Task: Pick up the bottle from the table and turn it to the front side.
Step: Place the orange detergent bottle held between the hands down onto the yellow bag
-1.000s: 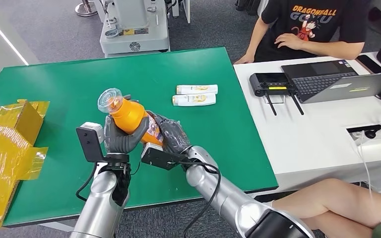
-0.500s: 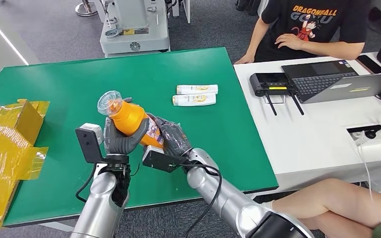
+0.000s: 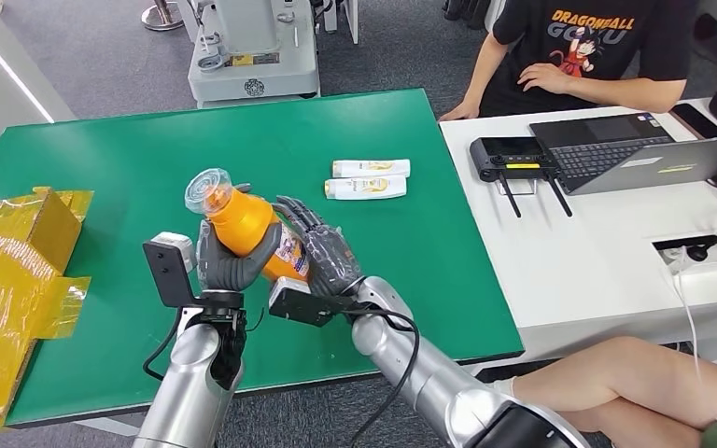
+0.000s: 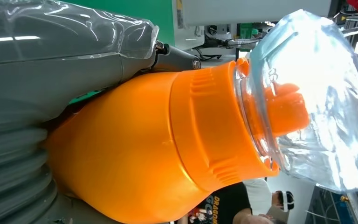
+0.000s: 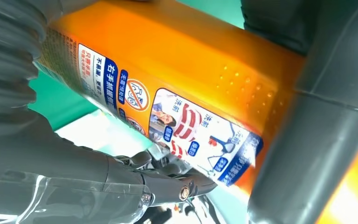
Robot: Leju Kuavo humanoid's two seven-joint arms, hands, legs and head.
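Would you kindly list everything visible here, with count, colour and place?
Bottle: one, orange with clear cap, held above the green table.
Tubes: two, white, side by side mid-table.
Cardboard box: one, yellow-taped, table's left edge.
Laptop: one, grey, on the white desk.
Machine: one, grey-white, on the floor beyond the table.
People: at least two, one in a black T-shirt, seated at the desk, one with bare legs, at the desk's near end.
Left hand: grips the bottle.
Right hand: against the bottle's label side.

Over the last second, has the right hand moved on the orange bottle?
Yes. The right hand has opened: its fingers now reach up alongside the orange bottle, which the left hand grips.
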